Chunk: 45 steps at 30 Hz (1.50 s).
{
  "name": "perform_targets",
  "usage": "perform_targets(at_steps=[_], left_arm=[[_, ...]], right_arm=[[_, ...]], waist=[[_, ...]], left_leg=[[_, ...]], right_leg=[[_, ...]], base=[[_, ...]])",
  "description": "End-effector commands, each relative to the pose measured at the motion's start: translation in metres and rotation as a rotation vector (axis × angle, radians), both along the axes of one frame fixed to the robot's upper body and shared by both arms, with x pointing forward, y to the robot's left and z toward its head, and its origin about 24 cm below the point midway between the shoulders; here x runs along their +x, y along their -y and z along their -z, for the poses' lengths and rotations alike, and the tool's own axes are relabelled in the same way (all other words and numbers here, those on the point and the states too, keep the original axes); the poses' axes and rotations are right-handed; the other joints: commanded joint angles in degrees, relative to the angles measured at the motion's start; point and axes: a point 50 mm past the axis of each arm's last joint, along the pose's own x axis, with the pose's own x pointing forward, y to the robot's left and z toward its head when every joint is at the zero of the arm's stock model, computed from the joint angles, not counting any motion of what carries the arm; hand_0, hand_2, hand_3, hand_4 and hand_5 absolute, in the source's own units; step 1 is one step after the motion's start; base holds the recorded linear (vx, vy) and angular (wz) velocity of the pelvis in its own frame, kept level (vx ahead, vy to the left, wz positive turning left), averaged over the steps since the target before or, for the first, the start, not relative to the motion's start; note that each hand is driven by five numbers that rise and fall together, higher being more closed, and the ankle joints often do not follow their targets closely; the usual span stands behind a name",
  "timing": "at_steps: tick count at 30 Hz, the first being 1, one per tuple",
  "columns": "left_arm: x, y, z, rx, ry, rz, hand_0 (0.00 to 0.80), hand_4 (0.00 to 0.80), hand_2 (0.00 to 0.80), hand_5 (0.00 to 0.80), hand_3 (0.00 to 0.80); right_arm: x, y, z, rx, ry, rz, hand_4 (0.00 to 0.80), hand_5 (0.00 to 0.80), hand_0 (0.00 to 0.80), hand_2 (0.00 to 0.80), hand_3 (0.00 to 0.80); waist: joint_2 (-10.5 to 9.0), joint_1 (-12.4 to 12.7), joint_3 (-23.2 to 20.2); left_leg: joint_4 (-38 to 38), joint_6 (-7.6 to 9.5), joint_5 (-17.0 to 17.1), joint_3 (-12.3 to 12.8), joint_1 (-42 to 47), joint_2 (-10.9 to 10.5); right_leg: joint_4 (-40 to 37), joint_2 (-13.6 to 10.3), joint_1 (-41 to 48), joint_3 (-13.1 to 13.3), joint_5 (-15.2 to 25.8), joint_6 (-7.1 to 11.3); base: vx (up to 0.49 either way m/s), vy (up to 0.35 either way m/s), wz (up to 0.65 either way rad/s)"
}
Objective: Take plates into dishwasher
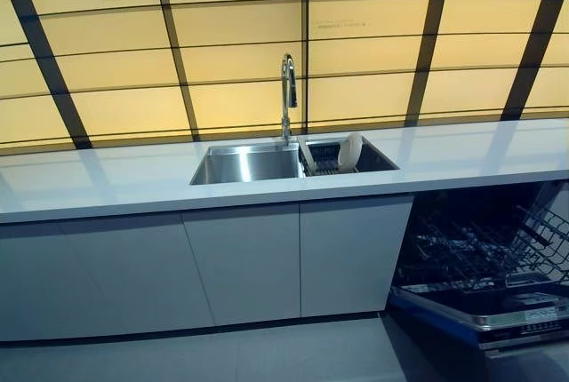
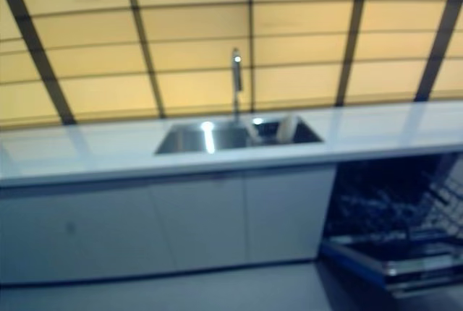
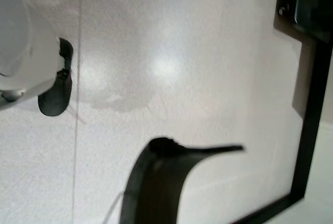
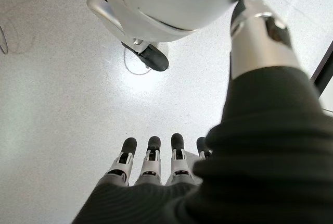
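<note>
The right hand [image 4: 156, 164] showed only in its own wrist view, hanging over pale speckled floor [image 4: 57, 94] with its dark-tipped fingers [image 4: 151, 153] straight in a row and its thumb [image 4: 257, 36] held apart from them; it was open and carried nothing. In the left wrist view only a dark curved piece, apparently the left hand's ribbed cover [image 3: 153, 182], and a white part of the hand with a dark-tipped digit came into frame over the same pale floor, so whether that hand was open or closed could not be told. Neither hand appeared in the head views.

The plate [image 1: 349, 151], pale and round, stood on edge in the right basin of the steel sink [image 1: 244, 165], leaning in a dark rack [image 1: 324, 167] there, well away from both hands. A tall chrome faucet [image 1: 288, 93] rose behind the divider between the two basins. The sink was set into a long white surface [image 1: 107, 182] above plain white cabinet doors [image 1: 244, 262].

The dishwasher [image 1: 484, 266] sat under the surface, off to the right of the sink, with its door [image 1: 498, 311] dropped open and its dark wire rack [image 1: 480, 249] in view inside. Behind the surface ran a wall of yellow panels [image 1: 240, 22] crossed by dark slanted bars.
</note>
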Motion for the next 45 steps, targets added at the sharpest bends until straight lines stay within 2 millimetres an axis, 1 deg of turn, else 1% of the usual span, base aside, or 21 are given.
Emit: perform_targets(at_steps=[1, 7, 15, 20, 27, 33, 36, 37, 38, 39, 40, 41, 42, 43, 44, 45], left_arm=[[0.018, -0.002, -0.003, 0.028, 0.043, 0.001, 0.0, 0.0, 0.0, 0.0, 0.0], [0.019, 0.0, -0.003, 0.008, 0.045, 0.011, 0.0, 0.0, 0.0, 0.0, 0.0], [0.013, -0.003, -0.003, 0.045, 0.009, 0.016, 0.0, 0.0, 0.0, 0.0, 0.0], [0.015, -0.002, -0.003, 0.051, 0.007, 0.023, 0.0, 0.0, 0.0, 0.0, 0.0], [0.018, -0.002, -0.003, 0.052, 0.004, 0.023, 0.0, 0.0, 0.0, 0.0, 0.0], [0.018, -0.005, -0.004, 0.065, 0.002, 0.025, 0.0, 0.0, 0.0, 0.0, 0.0], [0.018, -0.005, -0.004, 0.065, 0.002, 0.025, 0.0, 0.0, 0.0, 0.0, 0.0], [0.022, -0.006, -0.005, 0.073, 0.034, 0.013, 0.0, 0.0, 0.0, 0.0, 0.0], [0.025, -0.007, -0.006, 0.078, 0.055, 0.006, 0.0, 0.0, 0.0, 0.0, 0.0], [0.029, -0.007, -0.006, 0.086, 0.078, 0.0, 0.0, 0.0, 0.0, 0.0, 0.0], [0.035, -0.006, -0.008, 0.096, 0.115, -0.033, 0.0, 0.0, 0.0, 0.0, 0.0], [0.038, -0.007, -0.008, 0.102, 0.138, -0.049, 0.0, 0.0, 0.0, 0.0, 0.0], [0.039, -0.007, -0.009, 0.105, 0.148, -0.054, 0.0, 0.0, 0.0, 0.0, 0.0], [0.039, -0.007, -0.009, 0.104, 0.148, -0.047, 0.0, 0.0, 0.0, 0.0, 0.0], [0.038, -0.007, -0.008, 0.102, 0.148, -0.039, 0.0, 0.0, 0.0, 0.0, 0.0], [0.038, -0.007, -0.008, 0.102, 0.148, -0.037, 0.0, 0.0, 0.0, 0.0, 0.0]], right_arm=[[0.016, 0.0, -0.003, -0.016, 0.029, -0.046, 0.0, 0.0, 0.0, 0.0, 0.0], [0.021, 0.0, -0.005, -0.014, 0.044, -0.053, 0.0, 0.0, 0.0, 0.0, 0.0], [0.017, -0.005, -0.002, 0.003, 0.018, -0.059, 0.0, 0.0, 0.0, 0.0, 0.0], [0.015, -0.005, -0.002, -0.001, 0.009, -0.065, 0.0, 0.0, 0.0, 0.0, 0.0], [0.02, -0.005, -0.003, -0.009, 0.011, -0.06, 0.0, 0.0, 0.0, 0.0, 0.0], [0.019, -0.005, -0.003, -0.006, 0.006, -0.048, 0.0, 0.0, 0.0, 0.0, 0.0], [0.019, -0.005, -0.003, -0.005, 0.006, -0.048, 0.0, 0.0, 0.0, 0.0, 0.0], [0.02, -0.006, -0.003, 0.01, 0.013, -0.03, 0.0, 0.0, 0.0, 0.0, 0.0], [0.023, -0.006, -0.004, 0.016, 0.025, -0.027, 0.0, 0.0, 0.0, 0.0, 0.0], [0.025, -0.006, -0.005, 0.022, 0.034, -0.026, 0.0, 0.0, 0.0, 0.0, 0.0], [0.03, -0.006, -0.006, 0.029, 0.043, -0.06, 0.0, 0.0, 0.0, 0.0, 0.0], [0.031, -0.006, -0.007, 0.027, 0.042, -0.08, 0.0, 0.0, 0.0, 0.0, 0.0], [0.031, -0.005, -0.007, 0.032, 0.039, -0.089, 0.0, 0.0, 0.0, 0.0, 0.0], [0.03, -0.005, -0.007, 0.032, 0.038, -0.097, 0.0, 0.0, 0.0, 0.0, 0.0], [0.03, -0.004, -0.007, 0.029, 0.04, -0.11, 0.0, 0.0, 0.0, 0.0, 0.0], [0.03, -0.004, -0.007, 0.027, 0.04, -0.114, 0.0, 0.0, 0.0, 0.0, 0.0]], waist=[[-2.67, 1.1, 3.2], [-2.78, 1.0, 3.7], [-3.12, 0.9, 3.1], [-3.24, 0.9, 2.9], [-3.37, 0.9, 3.5], [-3.62, 0.7, 3.6], [-3.65, 0.7, 3.6], [-4.59, 0.7, 4.3], [-5.22, 0.8, 4.8], [-5.64, 0.9, 5.4], [-6.04, 1.3, 7.0], [-5.91, 1.9, 8.2], [-5.58, 2.4, 9.2], [-4.95, 2.8, 9.8], [-4.27, 3.3, 10.4], [-3.9, 3.6, 10.5]], left_leg=[[0.0, 7.61, -1.7, 0.7, -0.6, -10.6], [0.2, 7.77, -1.7, 0.9, -0.6, -10.5], [-0.2, 7.75, -2.0, 0.9, 0.4, -10.5], [-0.2, 7.81, -2.1, 0.9, 0.5, -10.5], [0.1, 8.12, -2.2, 1.2, 0.6, -10.3], [0.7, 8.34, -2.6, 0.5, 0.9, -10.0], [0.8, 8.35, -2.6, 0.4, 0.9, -10.0], [6.9, 8.31, -4.8, 0.0, -0.5, -9.6], [11.5, 8.1, -6.4, 0.7, -1.9, -9.6], [16.0, 7.76, -7.1, 1.3, -3.9, -9.7], [24.5, 6.47, -4.4, 2.7, -9.3, -9.6], [26.9, 5.68, -1.9, 3.7, -13.0, -9.0], [26.3, 5.34, -0.4, 4.9, -15.2, -8.3], [23.4, 4.68, 1.7, 6.1, -16.8, -7.3], [20.7, 3.83, 4.8, 6.4, -18.2, -6.6], [19.3, 3.29, 6.7, 6.3, -18.6, -6.3]], right_leg=[[1.6, 4.7, 1.4, -1.3, -4.3, -1.38], [2.3, 4.7, 1.0, -1.1, -4.4, -1.49], [1.7, 4.8, 2.1, -1.0, -4.4, -1.51], [1.6, 4.8, 2.3, -1.0, -4.4, -1.45], [2.7, 4.9, 1.7, -0.7, -4.7, -1.57], [4.8, 5.5, 1.6, -0.1, -6.1, -2.15], [4.9, 5.6, 1.6, 0.0, -6.2, -2.2], [7.4, 5.6, 1.0, 0.1, -7.7, -3.35], [8.3, 5.0, 0.7, -0.2, -8.2, -3.77], [8.9, 4.7, 0.4, -0.4, -8.4, -4.18], [10.0, 4.5, 0.4, -0.8, -8.7, -5.11], [10.7, 4.6, 0.7, -0.7, -9.0, -5.44], [11.2, 4.7, 1.2, -0.4, -9.2, -5.47], [11.1, 5.1, 1.8, -0.3, -9.2, -5.33], [10.7, 5.7, 2.7, 0.0, -9.1, -5.16], [10.4, 6.0, 3.2, -0.1, -9.2, -5.13]], base=[[0.0, 0.0, 0.0], [-0.013, 0.002, 0.0], [0.014, -0.001, 0.0], [0.0, 0.0, 0.0], [0.0, 0.0, 0.0], [0.024, -0.019, 0.0], [0.024, -0.033, 0.0], [0.071, -0.12, 0.03], [0.062, -0.13, 0.03], [-0.018, -0.055, 0.04], [-0.011, -0.029, 0.05], [0.037, 0.009, 0.16], [0.118, 0.057, 0.24], [0.21, 0.079, 0.23], [0.207, 0.062, 0.16], [0.355, 0.078, -0.05]])
